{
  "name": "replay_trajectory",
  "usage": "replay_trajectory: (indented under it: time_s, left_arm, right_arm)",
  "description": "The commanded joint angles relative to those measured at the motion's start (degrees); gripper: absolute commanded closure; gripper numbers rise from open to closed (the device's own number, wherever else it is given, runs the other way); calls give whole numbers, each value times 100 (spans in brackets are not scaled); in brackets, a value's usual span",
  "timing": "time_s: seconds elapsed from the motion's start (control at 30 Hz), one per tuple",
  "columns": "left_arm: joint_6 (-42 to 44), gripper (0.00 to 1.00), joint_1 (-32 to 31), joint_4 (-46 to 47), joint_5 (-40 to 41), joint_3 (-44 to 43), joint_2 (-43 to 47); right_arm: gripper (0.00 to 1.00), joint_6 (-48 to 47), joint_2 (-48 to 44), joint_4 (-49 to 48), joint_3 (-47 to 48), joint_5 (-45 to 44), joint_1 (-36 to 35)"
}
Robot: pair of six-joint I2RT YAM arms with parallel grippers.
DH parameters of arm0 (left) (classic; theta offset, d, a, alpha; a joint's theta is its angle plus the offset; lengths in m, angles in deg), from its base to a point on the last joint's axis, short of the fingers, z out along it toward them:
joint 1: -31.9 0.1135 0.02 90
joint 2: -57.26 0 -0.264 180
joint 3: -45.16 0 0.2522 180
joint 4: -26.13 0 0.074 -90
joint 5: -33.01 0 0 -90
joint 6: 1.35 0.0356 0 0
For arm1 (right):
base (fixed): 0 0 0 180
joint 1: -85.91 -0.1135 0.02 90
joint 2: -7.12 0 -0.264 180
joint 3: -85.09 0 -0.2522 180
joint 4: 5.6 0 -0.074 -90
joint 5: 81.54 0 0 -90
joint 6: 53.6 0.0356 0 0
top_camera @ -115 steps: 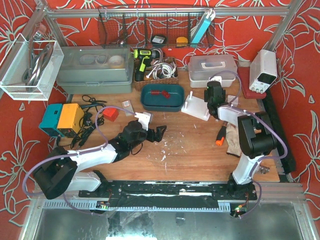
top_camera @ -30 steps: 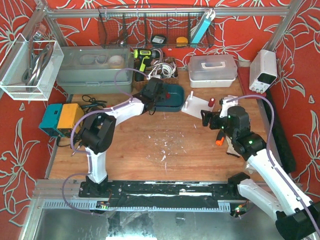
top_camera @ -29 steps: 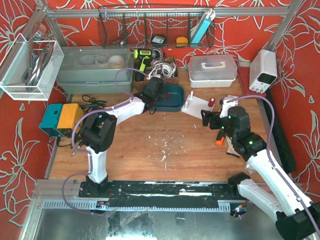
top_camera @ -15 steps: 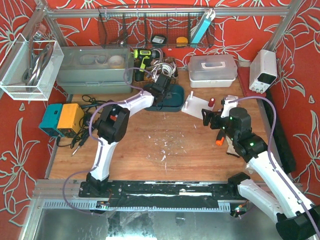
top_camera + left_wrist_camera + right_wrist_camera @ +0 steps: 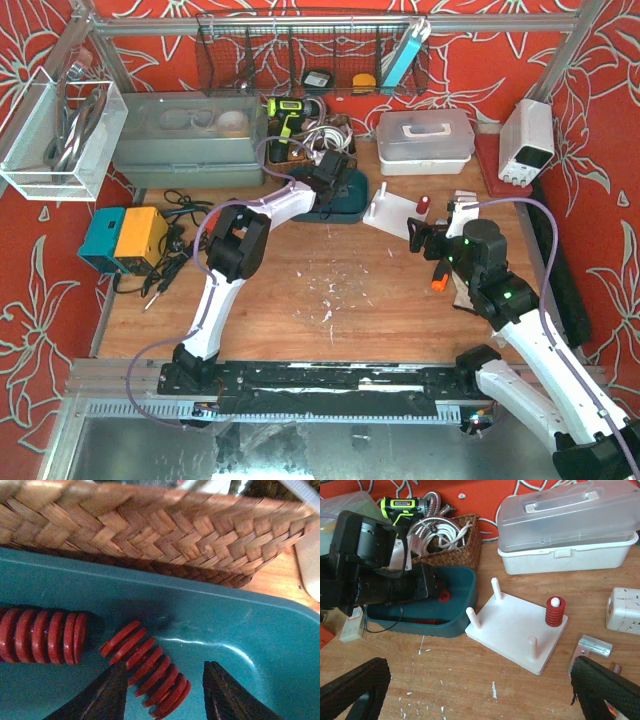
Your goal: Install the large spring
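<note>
Though the left gripper [image 5: 164, 667], jaws spread, straddles a red spring [image 5: 145, 672] in the tray [image 5: 250, 630], nothing's lifted; right gripper [image 5: 477, 685] gapes empty.

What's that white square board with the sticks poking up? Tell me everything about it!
The white square board looks like smooth plastic and lies flat on the wooden table, turned cornerwise to the right wrist camera. Four round white pegs stand upright near its corners. Three are bare; the far right one wears a small red spring. Its left corner sits right beside the teal tray; whether they touch is unclear.
</note>
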Motion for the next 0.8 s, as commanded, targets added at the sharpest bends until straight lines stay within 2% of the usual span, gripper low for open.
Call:
replay_trajectory:
  time_s: [0.0,0.43,0.6,0.77]
  left_arm:
    - [50,54,-28,-87,112,-164,-254]
    - [204,50,18,-292,285,-311,-785]
    - [279,54,91,-214,318,133,-555]
    - [508,64,131,131,242,370,-428]
  right_arm:
    - [1,-4,-127,-86,-95,-174,-35]
    - [1,-41,-192,-133,-162,-323,-34]
    - [1,-42,-196,-142,-172,-343,-34]
    - [1,-49,-218,-160,-196,-379,-35]
